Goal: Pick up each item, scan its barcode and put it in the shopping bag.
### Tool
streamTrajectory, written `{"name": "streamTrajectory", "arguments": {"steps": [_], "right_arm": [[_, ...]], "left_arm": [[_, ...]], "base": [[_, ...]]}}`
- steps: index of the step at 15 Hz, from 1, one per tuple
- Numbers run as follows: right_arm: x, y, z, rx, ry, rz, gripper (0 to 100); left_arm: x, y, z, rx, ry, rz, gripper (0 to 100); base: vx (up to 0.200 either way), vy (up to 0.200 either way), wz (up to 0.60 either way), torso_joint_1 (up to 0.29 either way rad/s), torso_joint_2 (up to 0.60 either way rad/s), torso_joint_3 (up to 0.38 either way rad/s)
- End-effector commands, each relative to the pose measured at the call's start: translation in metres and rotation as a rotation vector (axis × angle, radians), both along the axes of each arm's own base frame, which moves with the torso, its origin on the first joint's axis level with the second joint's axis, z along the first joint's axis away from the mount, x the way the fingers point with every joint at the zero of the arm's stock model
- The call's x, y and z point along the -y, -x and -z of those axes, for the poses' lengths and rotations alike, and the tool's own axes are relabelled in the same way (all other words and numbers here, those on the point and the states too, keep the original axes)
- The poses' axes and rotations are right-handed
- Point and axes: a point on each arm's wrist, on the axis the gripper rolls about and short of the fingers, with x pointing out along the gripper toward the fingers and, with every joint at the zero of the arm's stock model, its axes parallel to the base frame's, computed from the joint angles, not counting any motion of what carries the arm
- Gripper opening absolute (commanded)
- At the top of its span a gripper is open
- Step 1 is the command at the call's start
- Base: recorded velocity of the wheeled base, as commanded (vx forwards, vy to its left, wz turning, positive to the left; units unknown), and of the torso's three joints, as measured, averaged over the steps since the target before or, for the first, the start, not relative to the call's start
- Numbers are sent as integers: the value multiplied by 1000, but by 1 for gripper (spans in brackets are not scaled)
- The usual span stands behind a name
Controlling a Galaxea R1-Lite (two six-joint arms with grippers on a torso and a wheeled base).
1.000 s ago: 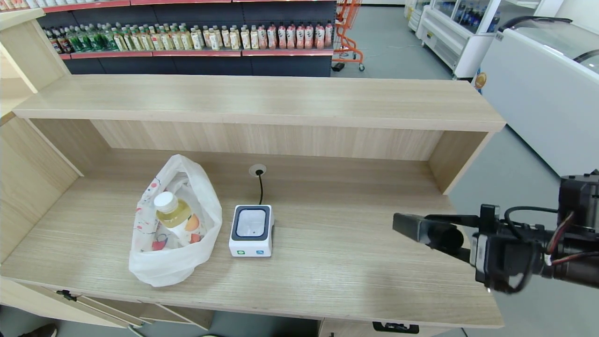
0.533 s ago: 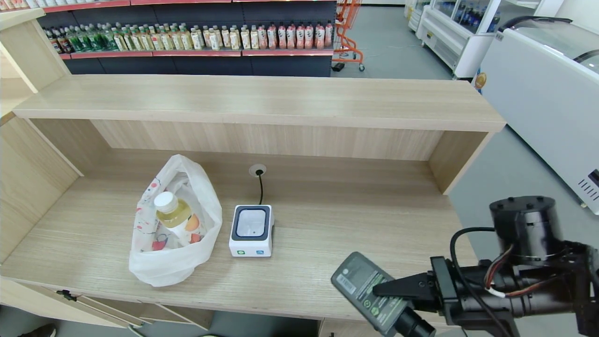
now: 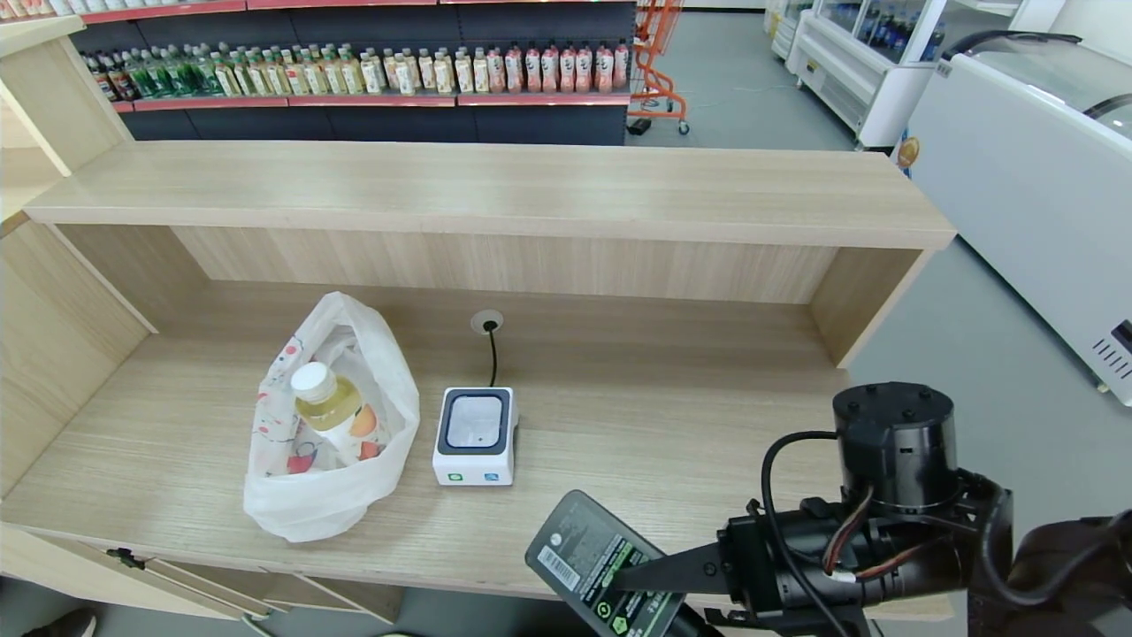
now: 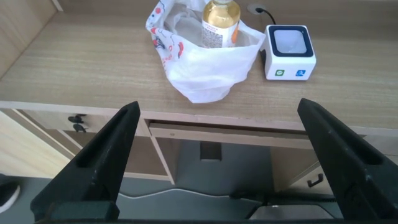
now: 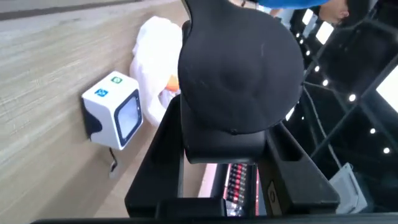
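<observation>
Head view, left to right: what is logged? (KM)

Bag point(image 3: 329, 495), white plastic, mouth open, standing on the tabletop point(image 3: 672, 416). Bottle point(image 3: 329, 409) upright inside it, white cap up. Scanner point(image 3: 475, 435) just right of the bag, not touching it as far as I can tell. Its window faces up and its cable point(image 3: 493, 358) runs back to a hole in the tabletop. Dark pack point(image 3: 594, 566) at the front edge, off the surface, held by the right gripper point(image 3: 632, 586). (JT)

Grip state? (KM)

Right fingers are closed on the pack's near end. Left gripper point(image 4: 217, 112), in the left wrist view, is held high in front of the tabletop edge, fingers spread wide with nothing between them. (JT)

Key relation for the scan? (KM)

Scanner lies to the left of the pack and farther back, well apart. The pack's long axis runs slantwise, free end toward the scanner, gripped end toward the right arm. The barcode label point(image 3: 557, 561) sits at that free end and faces upward. My judgement: the label has to be turned down over the window, so a wrist roll is needed as well as the carry. (JT)

Obstructions? (KM)

Coming from the right, the pack meets the scanner before the bag. The cable is behind the scanner, out of the path. For the drop afterwards, the bottle takes up much of the bag's mouth and the soft rim could catch a corner of the pack. Drink shelves point(image 3: 354, 71) and freezers point(image 3: 1017, 168) stand far behind. (JT)
</observation>
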Motion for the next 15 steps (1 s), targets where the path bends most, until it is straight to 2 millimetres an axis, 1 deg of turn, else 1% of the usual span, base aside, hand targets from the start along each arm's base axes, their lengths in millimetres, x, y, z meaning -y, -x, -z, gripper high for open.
{"name": "streamTrajectory", "arguments": {"steps": [1, 3, 15], "right_arm": [[-9, -2, 10, -29, 12, -45, 0], [-10, -1, 11, -26, -3, -106, 0], [-7, -1, 10, -4, -10, -122, 0]], "left_arm": [[0, 0, 0, 0, 0, -1, 100], [0, 0, 0, 0, 0, -1, 100], [0, 0, 0, 0, 0, 1, 100]], "base": [[0, 0, 0, 0, 0, 0], [0, 0, 0, 0, 0, 0], [0, 0, 0, 0, 0, 0]]}}
